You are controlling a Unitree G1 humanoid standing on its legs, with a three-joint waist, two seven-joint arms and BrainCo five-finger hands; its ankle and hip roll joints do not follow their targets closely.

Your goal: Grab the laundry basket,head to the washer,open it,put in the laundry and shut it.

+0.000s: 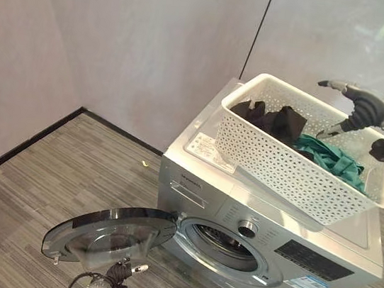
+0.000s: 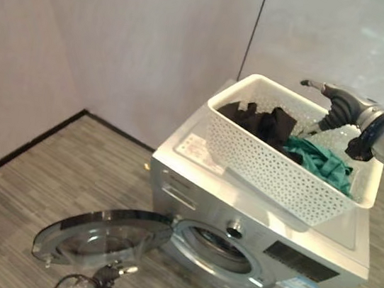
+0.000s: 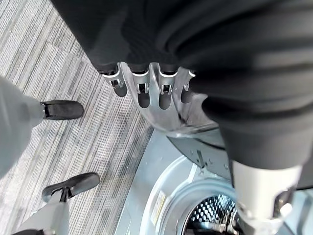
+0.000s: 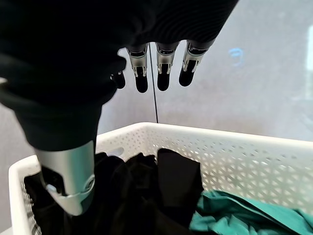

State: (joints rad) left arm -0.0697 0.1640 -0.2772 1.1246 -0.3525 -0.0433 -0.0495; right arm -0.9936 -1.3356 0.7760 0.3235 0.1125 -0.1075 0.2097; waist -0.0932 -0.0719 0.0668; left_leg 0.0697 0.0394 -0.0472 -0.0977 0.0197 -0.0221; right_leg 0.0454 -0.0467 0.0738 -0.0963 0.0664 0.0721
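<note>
A white perforated laundry basket (image 1: 295, 176) stands on top of the silver washer (image 1: 198, 177). It holds black clothes (image 1: 281, 122) on its left side and a teal garment (image 1: 336, 163) on its right. My right hand (image 1: 360, 105) hovers over the basket's far right rim, open, fingers (image 4: 164, 73) reaching sideways over the laundry and holding nothing. The round washer door (image 1: 111, 236) is swung wide open to the left, baring the drum opening (image 1: 225, 242). My left hand (image 3: 142, 83) is low by the door's edge, open, with the drum (image 3: 215, 210) off to its right.
The washer stands against a pale wall (image 1: 156, 46) in a corner, on grey striped flooring (image 1: 53, 167). The open door juts out over the floor in front of the machine. Bare floor stretches to the washer's left.
</note>
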